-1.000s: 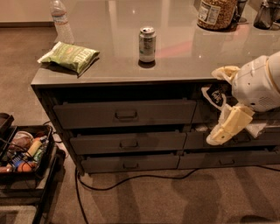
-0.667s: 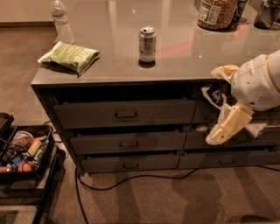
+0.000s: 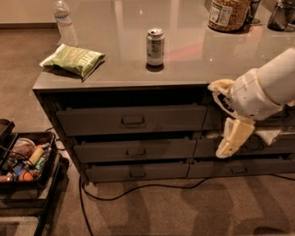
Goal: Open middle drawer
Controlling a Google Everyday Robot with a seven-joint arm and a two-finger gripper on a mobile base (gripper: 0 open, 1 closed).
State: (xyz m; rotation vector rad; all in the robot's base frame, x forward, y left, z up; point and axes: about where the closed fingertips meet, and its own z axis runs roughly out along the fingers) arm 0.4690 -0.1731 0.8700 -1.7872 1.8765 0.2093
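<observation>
The middle drawer (image 3: 106,151) is not yet pulled out, and the gripper (image 3: 220,120) hangs well right of its handle, fingers spread and empty.

This looks like an office break area: a long grey counter (image 3: 193,64) with rows of drawers (image 3: 92,122) stands on brown carpet (image 3: 161,212); on top are a green chip bag (image 3: 73,59), a drink can (image 3: 155,46), a water bottle (image 3: 64,20) and a big snack jar (image 3: 226,14); a black bin (image 3: 27,135) of packaged snacks sits at the left; a cable (image 3: 138,189) trails across the floor; the gripper (image 3: 229,138) hangs in front of the right-hand drawers.
</observation>
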